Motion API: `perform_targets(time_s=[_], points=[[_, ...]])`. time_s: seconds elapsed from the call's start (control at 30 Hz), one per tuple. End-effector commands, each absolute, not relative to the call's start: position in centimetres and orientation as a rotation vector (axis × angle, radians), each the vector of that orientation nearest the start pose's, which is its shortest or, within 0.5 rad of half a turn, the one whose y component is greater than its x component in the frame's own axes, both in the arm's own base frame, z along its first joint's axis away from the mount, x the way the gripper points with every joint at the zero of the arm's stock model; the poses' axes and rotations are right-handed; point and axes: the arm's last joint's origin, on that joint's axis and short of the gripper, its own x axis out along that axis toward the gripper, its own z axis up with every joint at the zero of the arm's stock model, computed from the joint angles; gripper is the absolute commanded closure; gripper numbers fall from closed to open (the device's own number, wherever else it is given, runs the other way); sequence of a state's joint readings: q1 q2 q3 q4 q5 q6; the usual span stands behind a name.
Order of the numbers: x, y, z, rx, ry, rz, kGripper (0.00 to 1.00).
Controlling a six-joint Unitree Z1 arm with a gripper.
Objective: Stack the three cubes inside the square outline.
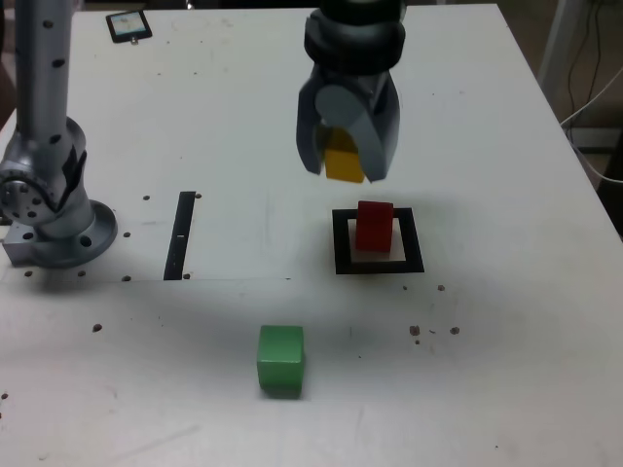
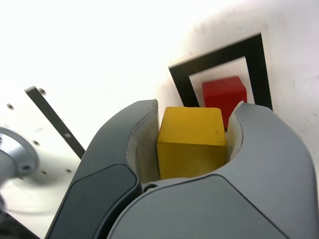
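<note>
- Exterior view: the gripper point(image 1: 343, 156) grasps the yellow cube point(image 1: 345, 158) between its fingers, raised above the table point(image 1: 195, 389).
- The red cube point(image 1: 374, 227) sits inside the square outline point(image 1: 413, 241), below the raised gripper and apart from it.
- The green cube point(image 1: 280, 358) rests on the table outside the outline, toward the exterior view's left.
- Blur softens the fingertips there, so their exact contact seems clearer in the wrist view.

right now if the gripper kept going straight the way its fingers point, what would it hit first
Probably the red cube or the table right beside it, inside the square outline, met by the yellow cube in the gripper; depth is hard to judge, so which comes first is unclear.
</note>
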State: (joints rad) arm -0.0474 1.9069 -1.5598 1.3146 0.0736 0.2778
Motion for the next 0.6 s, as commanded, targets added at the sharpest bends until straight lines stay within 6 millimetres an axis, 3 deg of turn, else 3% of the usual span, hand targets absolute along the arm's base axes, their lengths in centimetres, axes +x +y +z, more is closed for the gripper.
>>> perform_targets(time_s=[0.0, 0.17, 0.57], points=[[33.4, -2.0, 29.3, 0.304, 1.655, -0.207, 0.85], [34.6, -3.0, 28.2, 0.297, 1.680, -0.208, 0.85], [36.3, -2.8, 26.4, 0.309, 1.710, -0.202, 0.83]])
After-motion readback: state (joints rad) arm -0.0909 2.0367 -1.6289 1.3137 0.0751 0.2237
